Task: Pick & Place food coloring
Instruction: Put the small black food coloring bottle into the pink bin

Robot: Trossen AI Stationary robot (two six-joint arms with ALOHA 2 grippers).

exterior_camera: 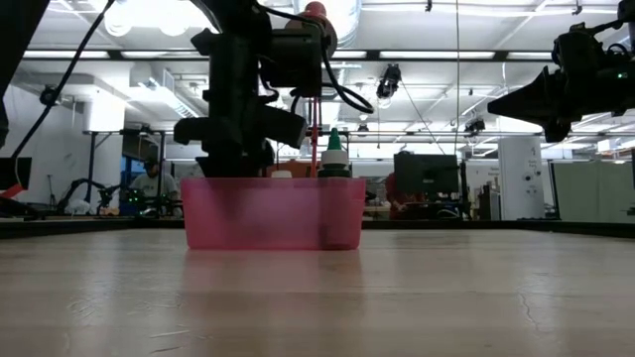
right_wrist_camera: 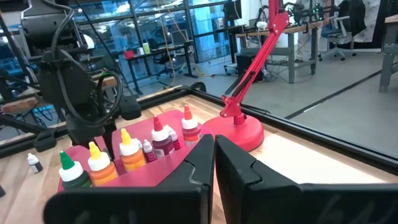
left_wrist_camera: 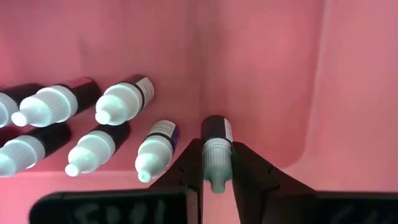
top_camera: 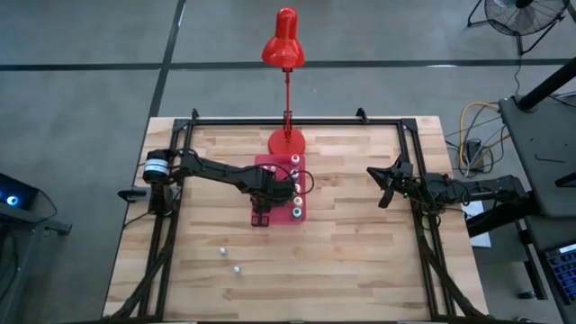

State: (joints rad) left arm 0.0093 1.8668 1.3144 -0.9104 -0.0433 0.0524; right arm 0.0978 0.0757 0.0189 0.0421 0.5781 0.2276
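A flat red tray [top_camera: 270, 164] lies mid-table in front of the red lamp's base. Along its right side stand five bigger food coloring bottles [right_wrist_camera: 127, 151] with teal, yellow, orange, red and pink caps. Several small whitish-capped bottles [left_wrist_camera: 118, 106] stand in it too. My left gripper [left_wrist_camera: 216, 149] reaches down into the tray's near part [top_camera: 261, 212] and is shut on one small bottle [left_wrist_camera: 216, 132]. Two more small bottles [top_camera: 222, 253] [top_camera: 236, 269] stand on the table near the front. My right gripper [right_wrist_camera: 214, 158] is shut, waiting above the table's right side [top_camera: 382, 184]. My left gripper pinches the whitish cap [left_wrist_camera: 217, 163] of a small dark-bodied bottle between its two fingers [left_wrist_camera: 189, 167], coming from above and pointing down into the tray. The bottle stands upright beside the row of other small bottles; whether its base touches the tray floor I cannot tell.
The red desk lamp [top_camera: 285, 54] stands at the table's far edge, its base [top_camera: 286, 141] right behind the tray. The tray's low wall [left_wrist_camera: 311, 118] runs close to the held bottle. Bare wood stretches to the tray's left, right and near side.
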